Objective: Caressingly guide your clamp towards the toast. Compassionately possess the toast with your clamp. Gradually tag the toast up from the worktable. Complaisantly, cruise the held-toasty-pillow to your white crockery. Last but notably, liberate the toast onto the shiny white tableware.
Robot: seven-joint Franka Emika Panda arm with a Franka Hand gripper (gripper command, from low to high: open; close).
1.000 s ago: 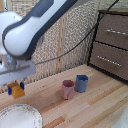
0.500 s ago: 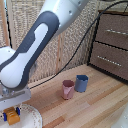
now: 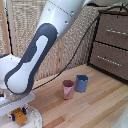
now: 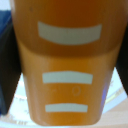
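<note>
My white boxy clamp (image 3: 18, 112) is at the lower part of the exterior view's left, shut on the small orange toast (image 3: 20, 118). It holds the toast just over the white plate (image 3: 34, 119), of which the rim and part of the middle show at the frame's corner. In the wrist view the toast (image 4: 67, 65) fills the picture, orange with three white bars, between dark fingers (image 4: 7, 60). Bits of the white plate with its patterned rim (image 4: 116, 96) show beneath it. I cannot tell whether the toast touches the plate.
A pink cup (image 3: 67, 90) and a blue cup (image 3: 81, 83) stand side by side on the wooden plank tabletop (image 3: 95, 107). A dark brown drawer cabinet (image 3: 112, 45) stands at the exterior view's right. A woven screen is behind the arm.
The arm has come down with the toast still held in the clamp, from above the tabletop to just over the plate.
</note>
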